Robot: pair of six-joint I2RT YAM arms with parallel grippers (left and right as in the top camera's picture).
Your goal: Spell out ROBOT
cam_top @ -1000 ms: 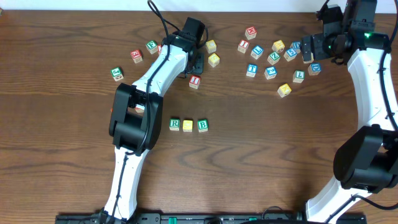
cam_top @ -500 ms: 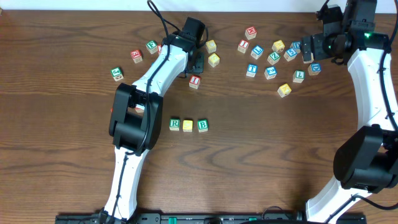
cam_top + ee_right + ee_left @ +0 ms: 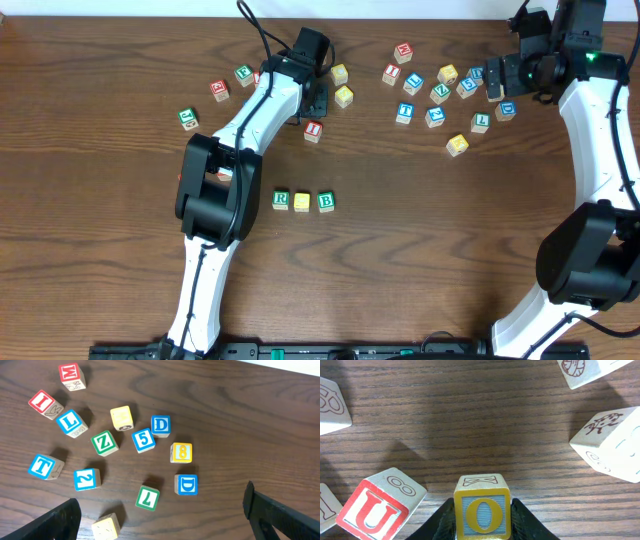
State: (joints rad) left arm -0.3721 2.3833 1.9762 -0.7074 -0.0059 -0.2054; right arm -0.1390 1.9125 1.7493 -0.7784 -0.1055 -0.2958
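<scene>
Left gripper (image 3: 482,519) is clenched on the O cube (image 3: 482,510), with a finger pressed to each side, at bottom centre of the left wrist view. We cannot tell whether it is off the table (image 3: 470,420). The red U cube (image 3: 375,510) is just beside it at lower left, not touching. In the overhead view, the R cube (image 3: 281,199), plain yellow cube (image 3: 302,201) and B cube (image 3: 325,201) sit in a tight row at lower centre. The T cube (image 3: 404,111) is at upper right of centre, among loose cubes. Right gripper (image 3: 160,510) is released, jaws spread wide over that cluster and gripping nothing.
</scene>
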